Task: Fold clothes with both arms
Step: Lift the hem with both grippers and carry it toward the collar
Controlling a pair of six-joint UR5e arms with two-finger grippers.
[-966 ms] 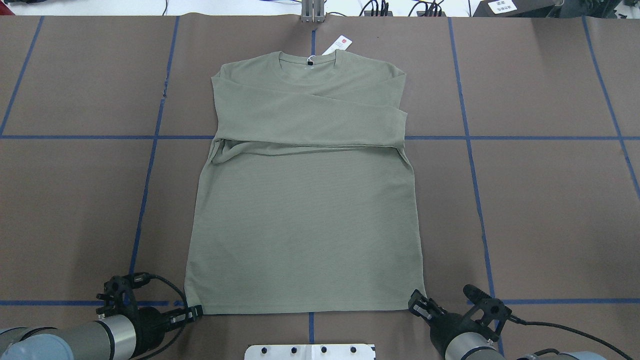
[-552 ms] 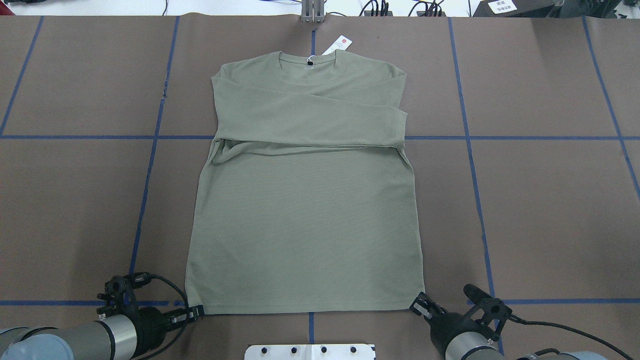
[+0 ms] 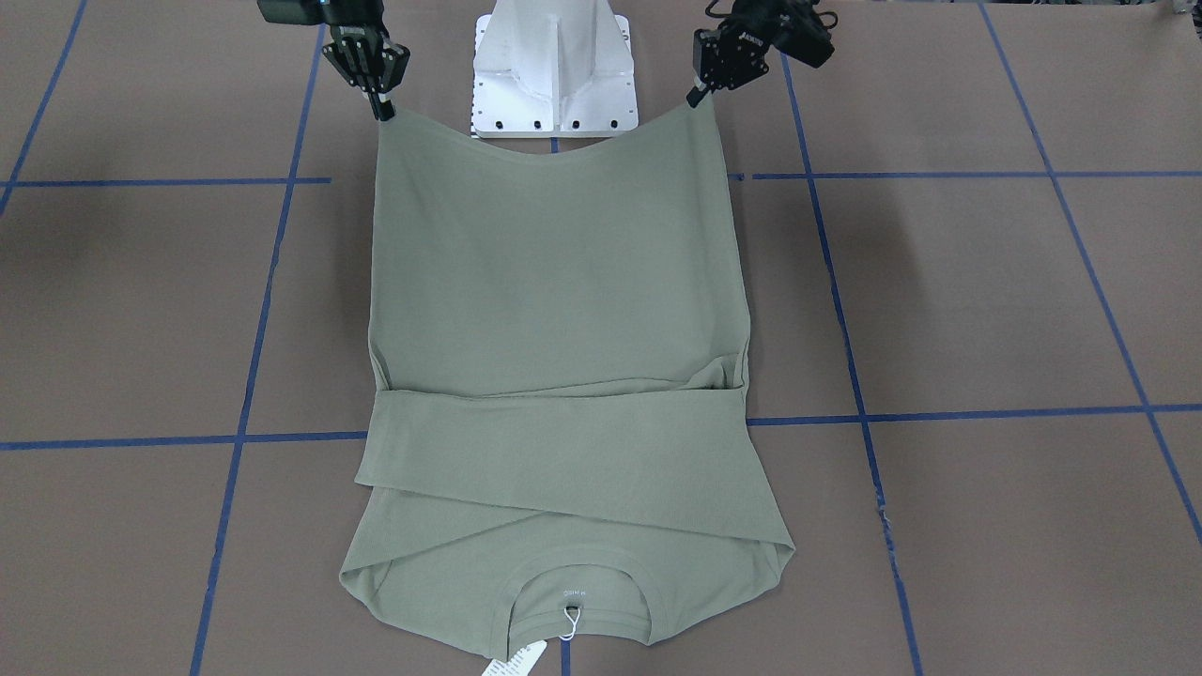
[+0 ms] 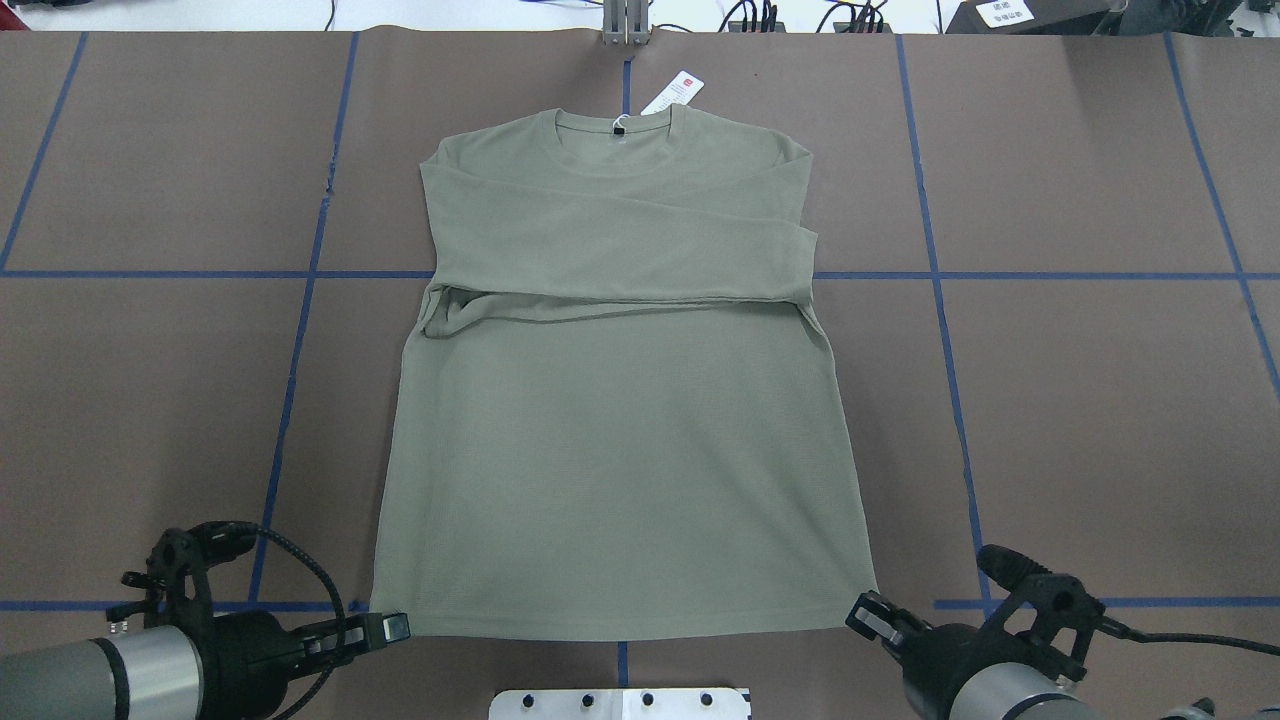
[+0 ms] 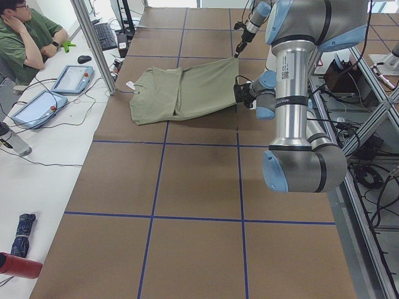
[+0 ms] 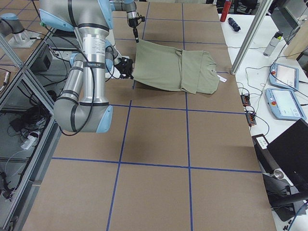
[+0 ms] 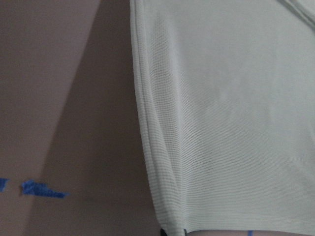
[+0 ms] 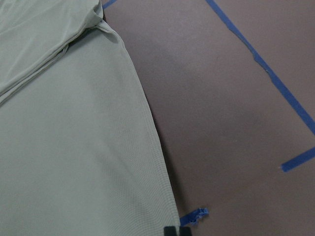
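Shirt (image 4: pixel 620 450) was spread centrally on the table (image 4: pixel 150 400), collar far, sleeves folded across. Near hem corners were pinched and held raised by left gripper (image 3: pixel 700 91) and right gripper (image 3: pixel 383 108). Judged light and limp; hem sagged between holds.

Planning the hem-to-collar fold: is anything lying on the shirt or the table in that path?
Nothing visible does. The left tool and right tool each pinch a hem corner of the shirt. Between hem and collar lie only the shirt's own folded sleeves. The hang tag lies beyond the collar.
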